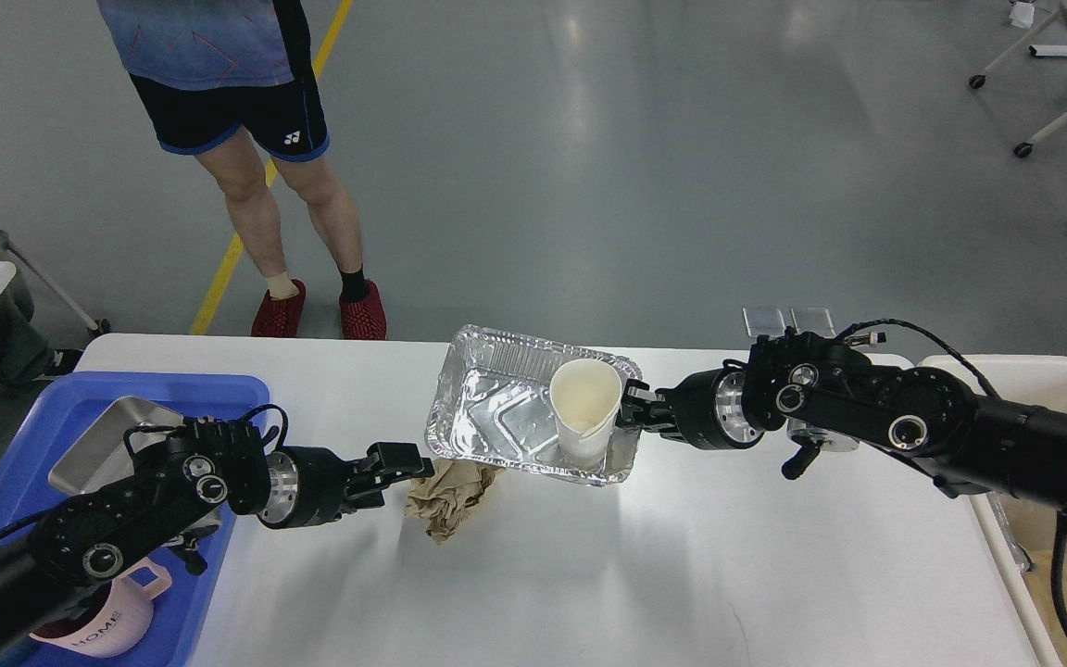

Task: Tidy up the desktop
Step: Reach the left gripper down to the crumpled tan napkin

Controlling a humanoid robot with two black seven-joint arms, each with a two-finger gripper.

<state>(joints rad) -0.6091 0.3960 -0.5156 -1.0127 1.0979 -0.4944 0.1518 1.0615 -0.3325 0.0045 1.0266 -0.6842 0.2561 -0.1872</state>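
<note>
Right gripper (631, 414) is at far end of the R arm, closed on rim of the foil tray (496, 421), which is lifted and tilted above the desktop (682, 556). White paper cup (583, 408) stands in the tray, just beside the R fingers. Left gripper (418, 463) points toward the crumpled brown paper (448, 496), tip just beside it; its fingers look only narrowly apart, w/ nothing between them. Paper lies on the desktop, partly under the tray's near edge. Behind the L arm, at the desktop's left end, sits a blue tray (219, 389) w/ a metal pan (103, 449) and a pink mug (112, 625).
</note>
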